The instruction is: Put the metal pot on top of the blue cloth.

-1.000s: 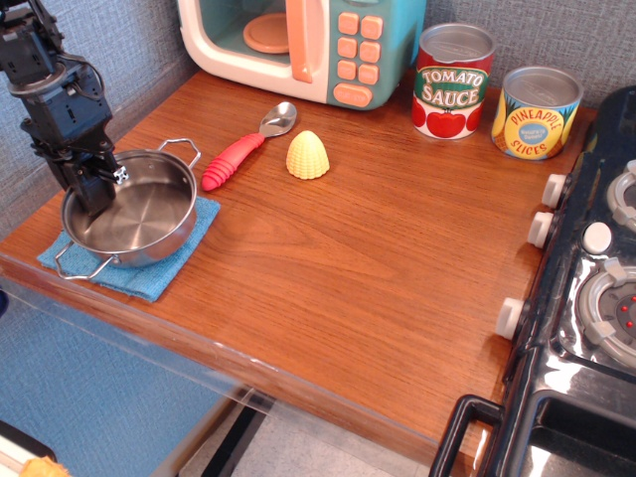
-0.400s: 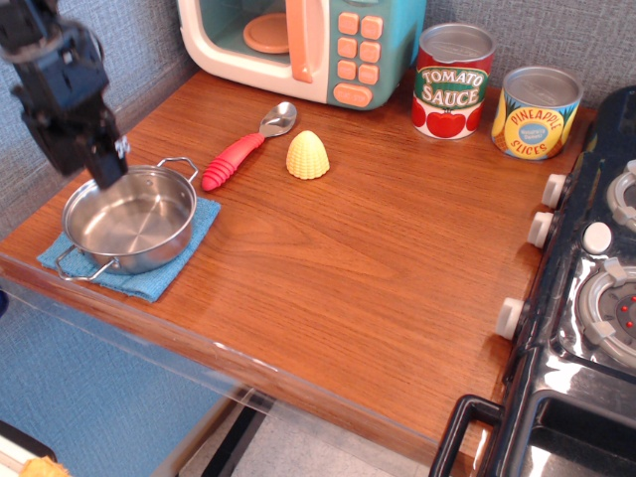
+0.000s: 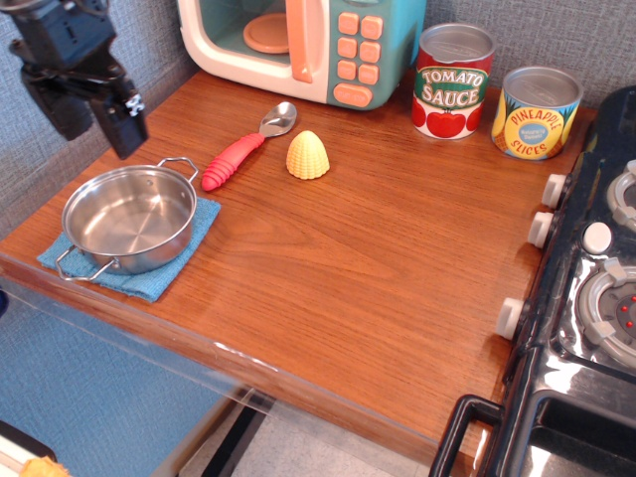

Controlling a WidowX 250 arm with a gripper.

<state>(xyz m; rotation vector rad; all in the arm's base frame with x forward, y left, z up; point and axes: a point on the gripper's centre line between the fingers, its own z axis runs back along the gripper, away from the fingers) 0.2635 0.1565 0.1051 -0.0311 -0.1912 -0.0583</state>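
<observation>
1. We see the metal pot (image 3: 130, 219) sitting upright on the blue cloth (image 3: 184, 253) at the front-left corner of the wooden table (image 3: 378, 258). Its bowl is empty and shiny, with one wire handle toward the back and the other toward the front-left edge.
2. The cloth lies flat under the pot. We see its blue edge along the pot's right and front sides, and a corner showing at the left.
3. The gripper (image 3: 111, 124) hangs in the air above and behind the pot, apart from it and holding nothing. We see dark fingers pointing down, with a wide gap between them, the jaws standing wide open.
4. Just to the right of the pot's back handle lies a spoon (image 3: 246, 147) with a red handle and a metal bowl, set at a slant toward the toy microwave (image 3: 303, 45).
5. Beside the spoon we see a yellow ridged dome-shaped piece (image 3: 308, 155) resting on the wood.
6. At the back stand two tins, the tomato sauce can (image 3: 453, 81) and, to its right, the pineapple slices can (image 3: 536, 112), close together but not touching.
7. The toy stove (image 3: 596, 278) with its white knobs fills the right edge.
</observation>
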